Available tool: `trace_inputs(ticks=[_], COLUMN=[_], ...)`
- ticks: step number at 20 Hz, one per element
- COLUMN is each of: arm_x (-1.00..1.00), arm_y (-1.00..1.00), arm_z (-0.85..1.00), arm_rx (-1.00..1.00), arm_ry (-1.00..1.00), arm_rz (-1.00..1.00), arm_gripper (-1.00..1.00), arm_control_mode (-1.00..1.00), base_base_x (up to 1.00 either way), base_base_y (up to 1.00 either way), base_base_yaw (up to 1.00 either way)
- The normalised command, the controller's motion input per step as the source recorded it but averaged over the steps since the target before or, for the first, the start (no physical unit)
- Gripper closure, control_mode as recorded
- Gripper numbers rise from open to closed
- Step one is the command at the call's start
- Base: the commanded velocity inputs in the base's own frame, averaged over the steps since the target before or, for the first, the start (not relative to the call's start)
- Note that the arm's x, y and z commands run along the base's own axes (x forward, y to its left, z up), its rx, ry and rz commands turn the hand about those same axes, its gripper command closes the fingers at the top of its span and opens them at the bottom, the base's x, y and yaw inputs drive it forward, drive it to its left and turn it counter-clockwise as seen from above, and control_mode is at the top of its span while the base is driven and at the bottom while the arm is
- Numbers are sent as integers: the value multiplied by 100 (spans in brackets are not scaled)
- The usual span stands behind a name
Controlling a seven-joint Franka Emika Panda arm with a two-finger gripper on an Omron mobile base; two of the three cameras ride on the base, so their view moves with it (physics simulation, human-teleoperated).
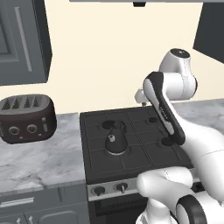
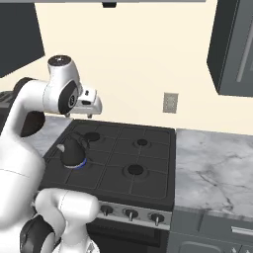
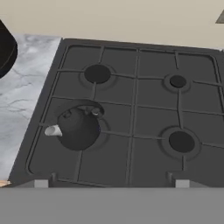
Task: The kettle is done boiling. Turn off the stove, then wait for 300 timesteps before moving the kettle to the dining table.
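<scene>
The kettle [image 3: 78, 130] sits on the stove [image 3: 144, 113] at its 8 o'clock burner, spout toward 9. The gripper [image 2: 90, 107] hangs spread wide above, grasping nothing.

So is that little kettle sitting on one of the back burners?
No, the kettle sits on the front left burner of the stove, with the back burners bare behind it.
</scene>
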Motion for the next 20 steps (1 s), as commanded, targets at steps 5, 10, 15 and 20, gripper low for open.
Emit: trace_inputs(ticks=[5, 10, 15, 20], arm_x=[-19, -13, 2, 0], arm_y=[7, 4, 0, -4], arm_z=[0, 0, 0, 0], arm_rx=[0, 0, 0, 0], arm_ry=[-8, -5, 0, 0], arm_rz=[0, -4, 0, 0], arm_gripper=[-100, -100, -100, -100], arm_control_mode=[-100, -100, -100, 100], base_base_x=[0, 0, 0, 0], base_base_y=[0, 0, 0, -30], base_base_yaw=[0, 0, 0, 0])
